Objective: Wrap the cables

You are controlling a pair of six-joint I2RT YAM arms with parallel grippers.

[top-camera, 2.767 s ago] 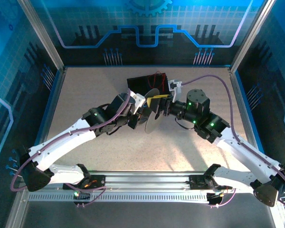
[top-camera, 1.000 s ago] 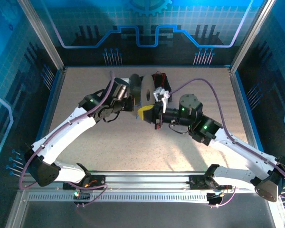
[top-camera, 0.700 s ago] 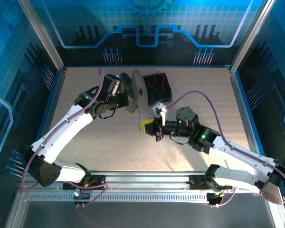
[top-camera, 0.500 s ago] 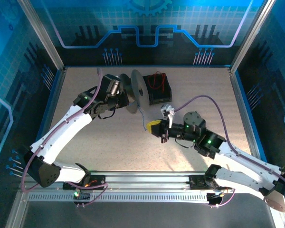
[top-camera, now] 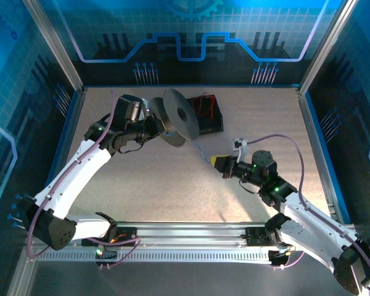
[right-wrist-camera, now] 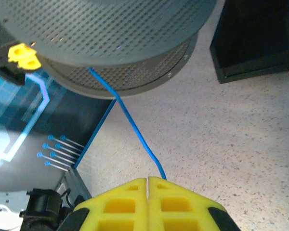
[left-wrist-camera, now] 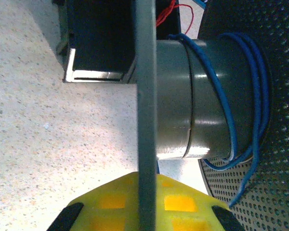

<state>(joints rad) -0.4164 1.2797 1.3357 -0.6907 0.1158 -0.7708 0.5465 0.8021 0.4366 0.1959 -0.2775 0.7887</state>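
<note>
My left gripper (left-wrist-camera: 147, 182) is shut on the thin flange of a grey perforated spool (top-camera: 176, 117), held off the table at the back centre. The blue cable (left-wrist-camera: 232, 101) is wound a few turns round the spool's hub (left-wrist-camera: 183, 96). From the spool (right-wrist-camera: 111, 38) the blue cable (right-wrist-camera: 135, 127) runs in a slight curve down to my right gripper (right-wrist-camera: 148, 180), whose yellow fingers are shut on its end. From above, the blue cable (top-camera: 201, 151) spans from the spool to my right gripper (top-camera: 222, 164). The red cable (top-camera: 205, 106) lies in a black box (top-camera: 211, 123).
The black box (right-wrist-camera: 260, 43) stands just behind and right of the spool, close to it. The enclosure's blue-edged walls (top-camera: 68, 123) bound the table on the left, back and right. Speckled tabletop (top-camera: 172, 191) lies between the arms.
My right gripper has drawn back toward the near right, away from the spool, stretching the blue cable out. My left arm has swung the spool left and turned it.
</note>
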